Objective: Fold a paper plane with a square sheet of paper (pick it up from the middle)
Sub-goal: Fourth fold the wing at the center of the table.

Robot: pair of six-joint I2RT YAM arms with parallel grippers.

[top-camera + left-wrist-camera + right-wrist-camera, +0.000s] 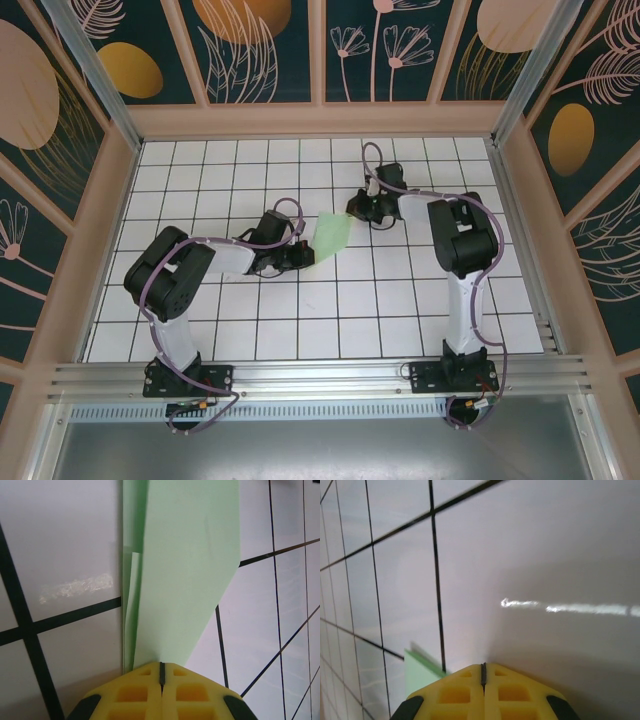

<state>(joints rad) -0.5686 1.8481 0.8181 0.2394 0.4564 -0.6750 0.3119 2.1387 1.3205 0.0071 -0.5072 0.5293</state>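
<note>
Mid-fold stage of the paper plane. The sheet of paper [190, 555], pale green and already doubled into a narrow layered shape with one slanted end, lies on the white gridded table [400, 300] between the two tools. The left gripper [161, 672] has its yellow fingers closed together, with the paper's near end meeting their tips; whether it pinches or merely presses the paper cannot be told. The right gripper [483, 672] is likewise closed and holds nothing, its tips low over the table just beside a green corner. The work appears to be at a creasing step. The next move likely calls for one end pinned while a flap is turned edge to edge, since thin paper slides on smooth tile. No brand, label or lettering is legible.
</note>
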